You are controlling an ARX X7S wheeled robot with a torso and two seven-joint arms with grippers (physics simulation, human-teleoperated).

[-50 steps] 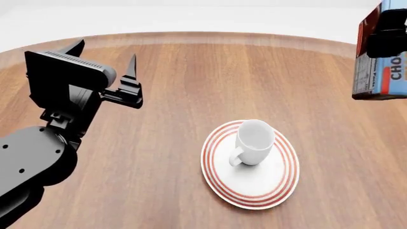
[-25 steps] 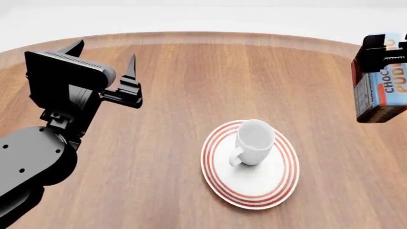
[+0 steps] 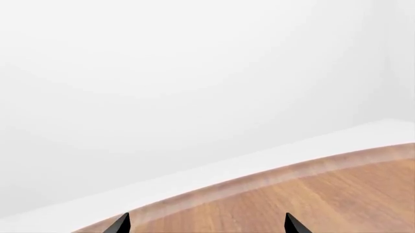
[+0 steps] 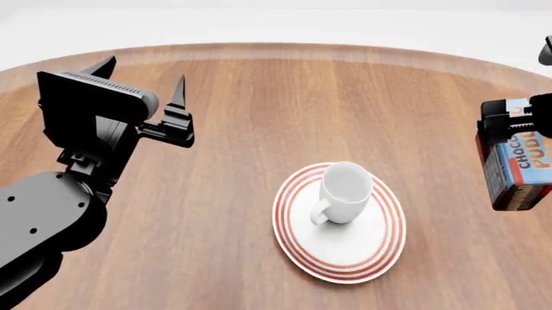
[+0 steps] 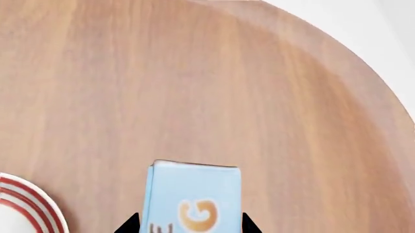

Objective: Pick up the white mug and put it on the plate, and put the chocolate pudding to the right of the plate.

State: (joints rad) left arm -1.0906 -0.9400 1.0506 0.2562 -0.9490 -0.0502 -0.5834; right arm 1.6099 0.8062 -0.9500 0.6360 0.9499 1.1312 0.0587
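**benchbot_dan:** So where's this at? The white mug [image 4: 346, 192] is already upright on the plate [image 4: 379, 248], handle pointing toward the robot, so I'd call that half done.

**kira_sim:** Yep. What's left is the chocolate pudding [image 4: 518, 169]. The right gripper [image 4: 514, 120] is clamped on the top of the carton, which hangs upright out at the right side of the wooden table [image 4: 258, 110], well clear of the plate. I can't tell from the head view if the bottom is touching the wood or just above it.

**benchbot_dan:** How would you finish it?

**kira_sim:** Keep the carton vertical, lower it straight, and don't let go until the base sits flat. It's tall and narrow, so I'd guess a tilted release tips it over. Also keep that gap to the plate rim: in the right wrist view the red rings [image 5: 26, 201] are only a bit off to the side of the carton [image 5: 192, 194].

**benchbot_dan:** And the left gripper [image 4: 142, 81]?

**kira_sim:** Parked up over the left of the table, fingers spread wide, holding nothing. Its wrist cam just shows two fingertips [image 3: 120, 224], table edge and white background.

**benchbot_dan:** Anything in the mug?

**kira_sim:** Looks empty. The plate carries only the mug.
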